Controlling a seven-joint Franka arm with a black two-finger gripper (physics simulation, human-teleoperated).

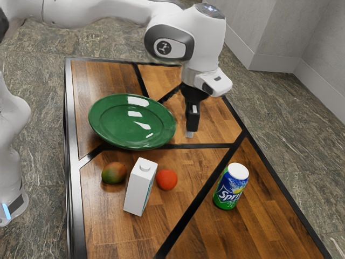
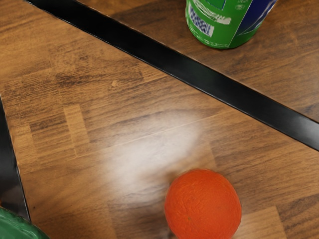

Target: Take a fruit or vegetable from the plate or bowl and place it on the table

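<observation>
The gripper (image 1: 190,131) hangs over the table (image 1: 210,127), just beyond the plate's edge toward the exterior view's right; whether it is open or shut I cannot tell. The green plate (image 1: 131,120) has white reflections on its bare surface. On the wood, an orange (image 1: 166,179) lies beside the carton, and a red-green mango (image 1: 114,172) lies on the carton's other side. From the wrist, the orange (image 2: 203,205) is seen apart from the green plate (image 2: 17,227), with wood between them.
A white carton (image 1: 140,186) stands upright between mango and orange. A Sprite can (image 1: 230,186) stands beyond a black strip in the tabletop, toward the exterior view's right; the can (image 2: 224,22) also appears in the wrist view.
</observation>
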